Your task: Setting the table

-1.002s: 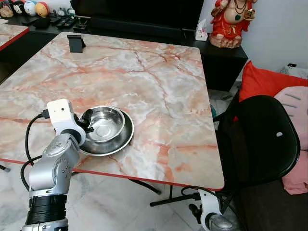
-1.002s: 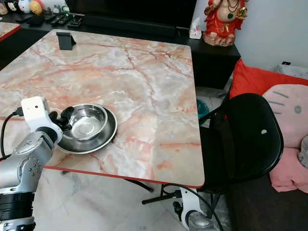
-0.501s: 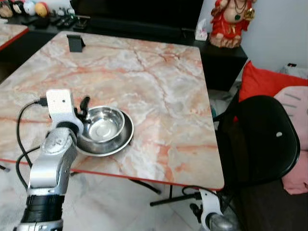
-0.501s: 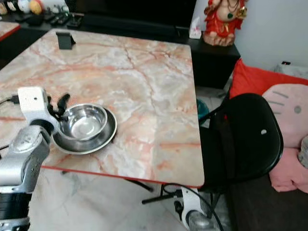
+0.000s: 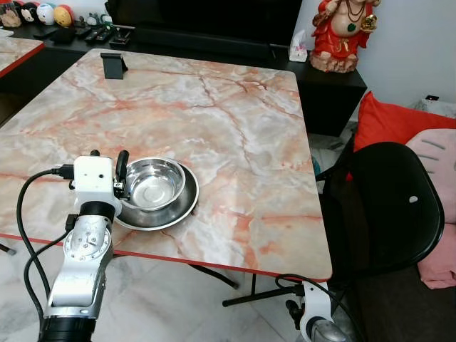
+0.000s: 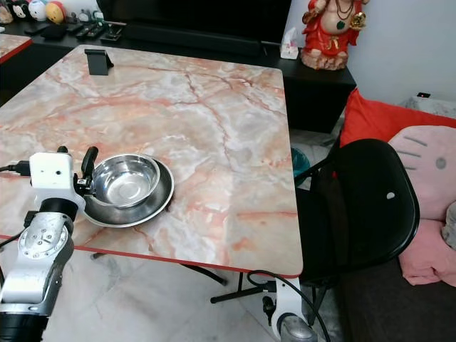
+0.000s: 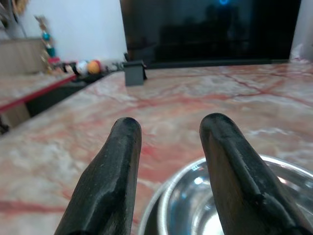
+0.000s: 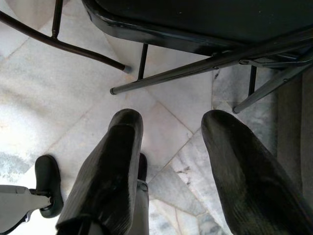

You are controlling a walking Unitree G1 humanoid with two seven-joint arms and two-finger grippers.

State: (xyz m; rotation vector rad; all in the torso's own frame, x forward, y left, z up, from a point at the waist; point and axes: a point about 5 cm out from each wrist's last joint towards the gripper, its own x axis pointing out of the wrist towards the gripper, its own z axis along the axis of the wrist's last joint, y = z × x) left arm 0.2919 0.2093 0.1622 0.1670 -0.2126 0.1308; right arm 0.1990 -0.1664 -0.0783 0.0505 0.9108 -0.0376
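Observation:
A steel bowl [image 5: 153, 182] sits inside a shallow steel plate [image 5: 182, 205] near the front left edge of the marble table [image 5: 235, 121]. My left gripper [image 5: 108, 154] hovers just left of the bowl, higher than its rim. It is open, and its fingers [image 7: 122, 161] point across the table with nothing between them. The bowl's rim [image 7: 195, 171] lies below one of those fingers. My right gripper [image 8: 171, 122] hangs open low beside the chair, over the tiled floor.
A black chair [image 5: 388, 206] stands close to the table's right side, its legs [image 8: 161, 78] near my right gripper. A black stand [image 5: 112, 64] sits at the table's far left. Red and pink cushions [image 5: 399, 125] lie at the right. A dark cabinet with a red statue [image 5: 345, 32] is behind.
My left gripper has risen off the bowl's rim and turned, fingers now pointing across the table. Bowl and plate stay put.

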